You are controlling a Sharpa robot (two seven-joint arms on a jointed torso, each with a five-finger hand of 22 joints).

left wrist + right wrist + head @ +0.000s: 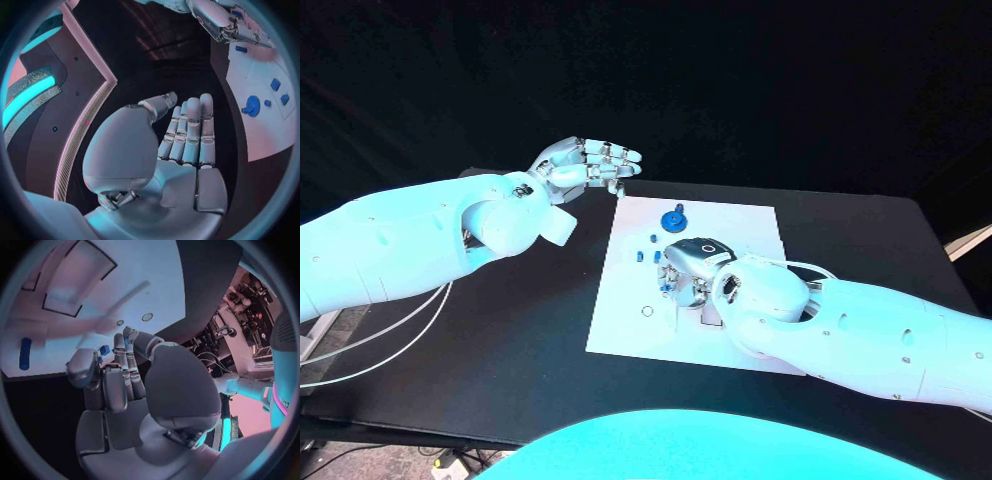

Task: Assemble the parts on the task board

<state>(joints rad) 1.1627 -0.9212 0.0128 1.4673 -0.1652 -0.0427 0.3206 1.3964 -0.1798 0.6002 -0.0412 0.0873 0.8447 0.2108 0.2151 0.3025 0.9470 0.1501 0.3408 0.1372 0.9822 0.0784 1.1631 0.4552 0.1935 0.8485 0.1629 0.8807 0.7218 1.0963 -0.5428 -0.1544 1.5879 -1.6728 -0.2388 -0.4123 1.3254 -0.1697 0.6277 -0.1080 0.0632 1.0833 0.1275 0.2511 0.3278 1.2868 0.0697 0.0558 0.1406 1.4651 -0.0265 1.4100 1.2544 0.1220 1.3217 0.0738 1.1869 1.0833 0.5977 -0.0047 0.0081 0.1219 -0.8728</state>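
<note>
On black table, white task board

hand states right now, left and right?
Left hand: open, fingers straight, holding nothing, off the task board.
Right hand: over the board by the small blue parts; cannot tell if it holds one.
</note>
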